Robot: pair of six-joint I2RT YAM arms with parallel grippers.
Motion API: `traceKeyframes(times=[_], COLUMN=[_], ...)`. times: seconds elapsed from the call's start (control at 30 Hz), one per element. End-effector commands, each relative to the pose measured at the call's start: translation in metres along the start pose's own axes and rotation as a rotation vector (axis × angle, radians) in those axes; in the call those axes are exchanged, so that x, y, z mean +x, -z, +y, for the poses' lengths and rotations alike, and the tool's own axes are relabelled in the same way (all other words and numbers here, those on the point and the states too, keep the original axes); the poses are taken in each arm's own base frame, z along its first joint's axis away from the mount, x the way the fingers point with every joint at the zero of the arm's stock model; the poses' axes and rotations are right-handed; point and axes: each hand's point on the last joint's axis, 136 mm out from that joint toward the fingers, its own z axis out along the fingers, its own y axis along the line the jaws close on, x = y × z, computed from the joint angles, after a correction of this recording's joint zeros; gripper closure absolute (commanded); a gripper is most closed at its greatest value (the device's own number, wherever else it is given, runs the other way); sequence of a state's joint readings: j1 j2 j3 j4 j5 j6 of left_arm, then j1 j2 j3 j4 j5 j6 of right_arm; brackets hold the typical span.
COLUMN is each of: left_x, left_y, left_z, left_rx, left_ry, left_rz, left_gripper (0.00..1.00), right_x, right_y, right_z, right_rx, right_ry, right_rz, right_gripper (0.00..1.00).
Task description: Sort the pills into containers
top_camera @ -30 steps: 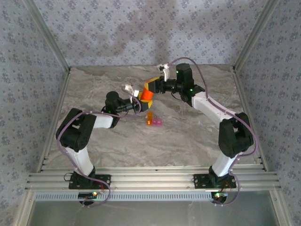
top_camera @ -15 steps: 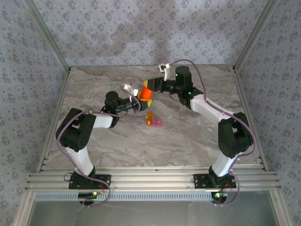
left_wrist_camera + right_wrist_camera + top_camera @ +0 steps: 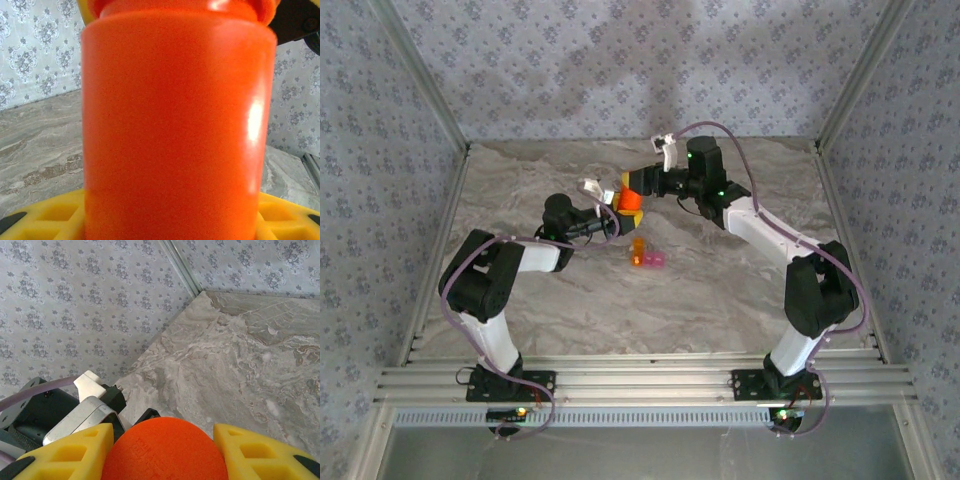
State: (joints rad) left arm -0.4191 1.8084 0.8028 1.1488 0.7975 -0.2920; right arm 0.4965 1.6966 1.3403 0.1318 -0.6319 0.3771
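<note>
Two arms meet at the orange-red pill bottle (image 3: 632, 199) overhead; the right arm has stayed close, likely unscrewing, so sorting waits. The containers (image 3: 648, 257) lie near the bottle on the desk (image 3: 720, 300). Left wrist: left jaws grip the bottle. Right wrist: right jaws clamp its cap (image 3: 165, 447).

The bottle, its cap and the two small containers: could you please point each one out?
bottle (image 3: 180, 130), left wrist view, middle of its orange body.
cap (image 3: 165, 450), right wrist view, centre of its round top.
containers (image 3: 647, 258), top view, where the orange and pink compartments join.
</note>
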Motion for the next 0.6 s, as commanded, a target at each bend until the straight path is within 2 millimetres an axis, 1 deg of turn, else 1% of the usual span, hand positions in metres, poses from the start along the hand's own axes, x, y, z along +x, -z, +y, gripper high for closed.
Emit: traceKeyframes(times=[0.0, 0.13, 0.33, 0.57], left_x=[-0.087, -0.087, -0.086, -0.086], left_y=[0.007, 0.008, 0.007, 0.009], left_z=[-0.001, -0.001, -0.001, -0.001], left_rx=[-0.061, -0.062, -0.062, -0.072], left_ry=[-0.163, -0.167, -0.169, -0.18], left_rz=[-0.232, -0.225, -0.219, -0.216], left_gripper=[1.0, 1.0, 1.0, 1.0], right_x=[0.093, 0.099, 0.106, 0.112], right_y=[-0.005, -0.001, 0.0, 0.01], right_z=[0.006, 0.001, -0.004, -0.016], right_rx=[-0.042, -0.006, 0.007, 0.044], right_ry=[-0.094, -0.048, -0.052, -0.062], right_rz=[0.317, 0.358, 0.391, 0.414], right_gripper=[1.0, 1.0, 1.0, 1.0])
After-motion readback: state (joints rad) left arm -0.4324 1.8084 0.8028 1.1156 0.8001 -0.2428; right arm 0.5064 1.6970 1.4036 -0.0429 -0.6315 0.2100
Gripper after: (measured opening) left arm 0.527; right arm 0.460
